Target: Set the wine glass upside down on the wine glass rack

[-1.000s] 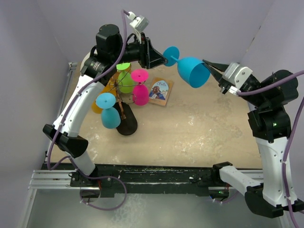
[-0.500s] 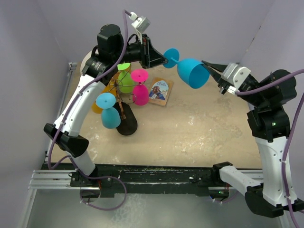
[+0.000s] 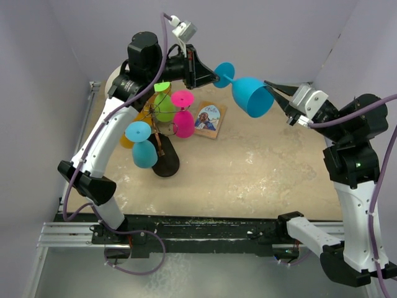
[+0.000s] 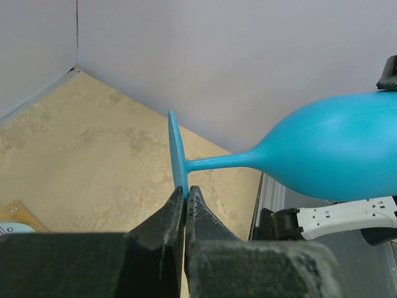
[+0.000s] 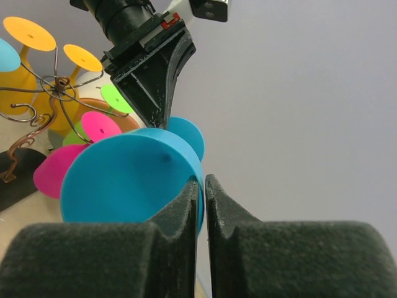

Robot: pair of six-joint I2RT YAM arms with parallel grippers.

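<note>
high in the upper middle of the top view, the wine glass [image 3: 253, 96] hangs in the air between the two arms, well above the bench [image 3: 267, 167]. it is turquoise and lies roughly on its side, its round foot toward the upper left and its bowl toward the right, the mouth facing the right arm.

the left end effector [image 3: 215, 77] is closed down narrow on the edge of the foot. in the left wrist view its two dark fingers [image 4: 162, 218] pinch the thin disc at the bottom centre of the frame, with the stem running right into the bowl.

the right end effector [image 3: 271, 84] meets the bowl's mouth from the right. in the right wrist view its jaws stand nearly together at the lower centre, with the rim of the bowl caught between them.

in the left half of the top view the wine glass rack [image 3: 159, 131] stands on the bench on its black oval base, below and left of the held glass and well apart from it. a green glass [image 3: 164, 107], a pink glass [image 3: 183, 121], a second blue glass [image 3: 143, 152] and an orange glass [image 3: 126, 141] hang on it with their feet up. a small picture card [image 3: 209, 119] lies flat on the bench just right of the pink glass.
</note>
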